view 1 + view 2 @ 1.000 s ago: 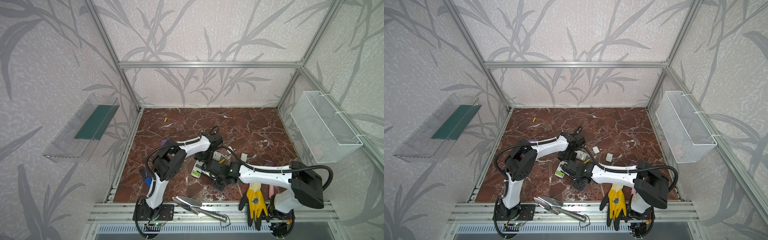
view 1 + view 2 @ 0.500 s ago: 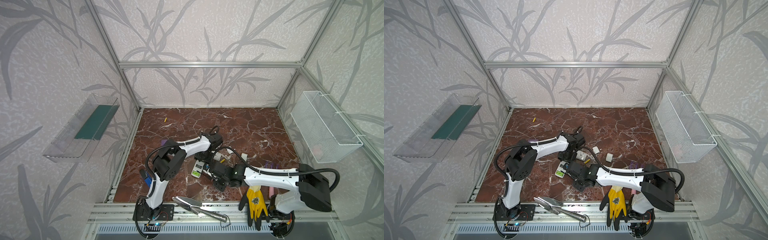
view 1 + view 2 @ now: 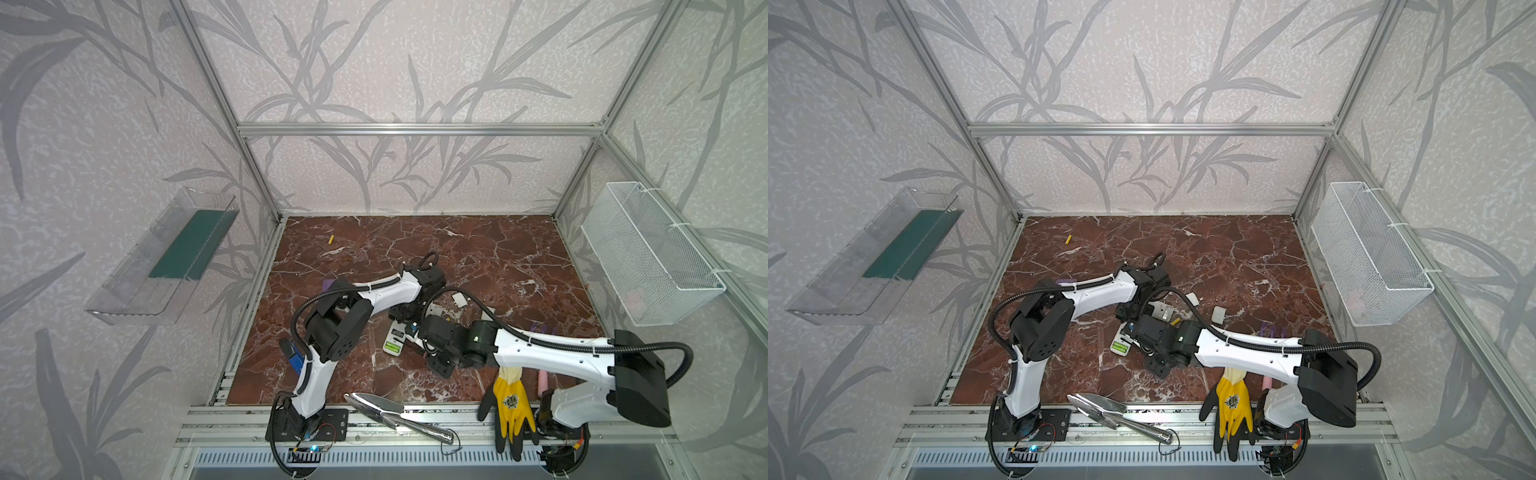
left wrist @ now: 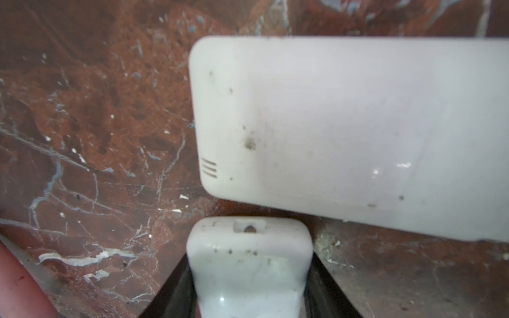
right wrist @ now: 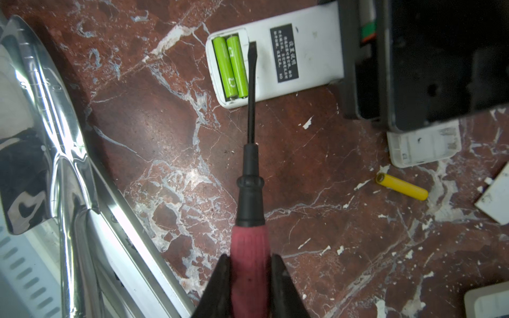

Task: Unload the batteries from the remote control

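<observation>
marble tabletop: right gripper low, clamped on screwdriver, tip by green batteries; left gripper angled down, clenching white remote

Both top views look steeply down from above the front of the counter, sharing all of it; wrist views sit close, facing down past their fingers

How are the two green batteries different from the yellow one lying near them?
The green batteries are lime; the yellow battery is bright yellow. The green batteries sit side by side inside the remote; the yellow battery lies alone, loose on the table. Both are thin cylinders of similar size.
</observation>
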You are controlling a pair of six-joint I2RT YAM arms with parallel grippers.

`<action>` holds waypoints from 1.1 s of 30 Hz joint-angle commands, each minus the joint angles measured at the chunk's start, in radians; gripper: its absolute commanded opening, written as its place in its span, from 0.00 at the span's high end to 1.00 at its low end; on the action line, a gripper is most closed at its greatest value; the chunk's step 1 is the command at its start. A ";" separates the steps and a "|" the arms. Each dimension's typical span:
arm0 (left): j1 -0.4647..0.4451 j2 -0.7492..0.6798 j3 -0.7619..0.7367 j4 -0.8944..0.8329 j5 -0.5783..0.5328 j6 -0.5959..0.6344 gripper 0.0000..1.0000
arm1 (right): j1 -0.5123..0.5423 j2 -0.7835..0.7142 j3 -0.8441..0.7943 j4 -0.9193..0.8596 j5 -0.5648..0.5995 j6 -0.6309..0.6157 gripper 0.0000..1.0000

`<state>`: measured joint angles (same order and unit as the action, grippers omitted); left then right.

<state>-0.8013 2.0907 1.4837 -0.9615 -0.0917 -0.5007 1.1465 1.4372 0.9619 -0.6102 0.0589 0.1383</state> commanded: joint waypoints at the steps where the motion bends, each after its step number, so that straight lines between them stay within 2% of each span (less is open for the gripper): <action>1: -0.027 0.151 -0.071 0.100 0.087 -0.025 0.96 | -0.003 -0.014 0.035 -0.077 -0.017 0.006 1.00; 9: -0.028 0.148 -0.068 0.095 0.074 -0.023 0.97 | -0.002 0.039 0.052 -0.118 -0.042 0.009 1.00; 33: -0.029 0.150 -0.065 0.093 0.077 -0.013 0.98 | -0.002 0.067 0.073 -0.105 -0.112 -0.018 1.00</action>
<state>-0.8028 2.0922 1.4872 -0.9646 -0.0967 -0.4988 1.1465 1.5013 0.9977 -0.7090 -0.0235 0.1383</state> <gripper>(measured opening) 0.515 0.228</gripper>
